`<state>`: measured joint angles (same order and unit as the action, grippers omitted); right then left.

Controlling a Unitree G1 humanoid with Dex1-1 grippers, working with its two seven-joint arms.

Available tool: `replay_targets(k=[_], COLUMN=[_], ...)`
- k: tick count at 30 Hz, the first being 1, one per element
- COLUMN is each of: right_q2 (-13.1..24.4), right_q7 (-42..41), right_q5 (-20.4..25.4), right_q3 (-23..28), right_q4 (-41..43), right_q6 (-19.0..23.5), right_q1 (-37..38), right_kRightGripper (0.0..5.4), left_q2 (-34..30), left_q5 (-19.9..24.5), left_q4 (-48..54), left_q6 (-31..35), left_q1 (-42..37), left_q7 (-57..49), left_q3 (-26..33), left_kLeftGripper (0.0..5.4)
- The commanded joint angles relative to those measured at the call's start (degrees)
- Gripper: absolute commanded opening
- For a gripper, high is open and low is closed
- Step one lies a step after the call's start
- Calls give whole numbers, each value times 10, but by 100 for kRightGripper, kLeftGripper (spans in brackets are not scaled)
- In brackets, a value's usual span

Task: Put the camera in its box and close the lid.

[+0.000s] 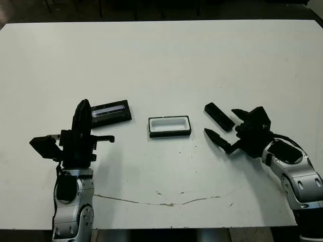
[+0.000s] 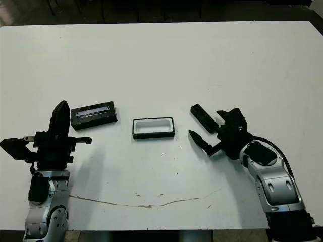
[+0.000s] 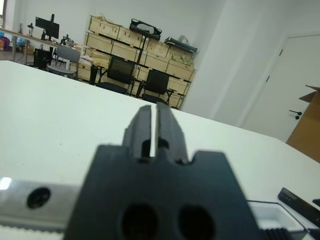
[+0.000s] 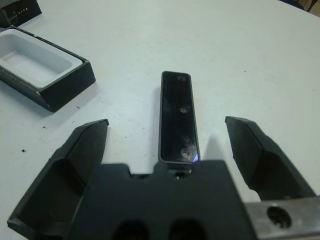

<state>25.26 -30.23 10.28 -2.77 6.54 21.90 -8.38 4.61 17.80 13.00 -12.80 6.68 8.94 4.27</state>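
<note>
One camera (image 1: 219, 116), one box (image 1: 169, 126), one lid (image 1: 111, 111), two grippers, left (image 1: 83, 113) and right (image 1: 225, 125), each with two black fingers, all on one white table (image 1: 161, 60).

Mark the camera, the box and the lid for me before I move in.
camera (image 4: 177, 115), right wrist view, middle of its black top face.
box (image 1: 170, 133), left eye view, its black near wall.
lid (image 1: 112, 111), left eye view, beside the pale stripe on its face.
</note>
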Motion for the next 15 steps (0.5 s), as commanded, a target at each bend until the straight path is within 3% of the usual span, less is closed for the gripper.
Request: replay_targets(k=[1,9,15], right_q2=[2,-19,9], right_q7=[15,51,2], right_q5=[-22,-22,1], right_q3=[-11,0,-1], right_q4=[-2,3,-2], right_q6=[18,16,79], right_q1=[30,40,10], right_kRightGripper=[508,366,260], left_q2=[-5,-4,-2], left_q5=[-1,-1,-3], left_q4=[-6,-1,-6], left_q6=[3,9,3], left_q1=[12,13,13], left_q7=[2,1,2], left_q3=[1,1,0], left_kLeftGripper=[0,0,0])
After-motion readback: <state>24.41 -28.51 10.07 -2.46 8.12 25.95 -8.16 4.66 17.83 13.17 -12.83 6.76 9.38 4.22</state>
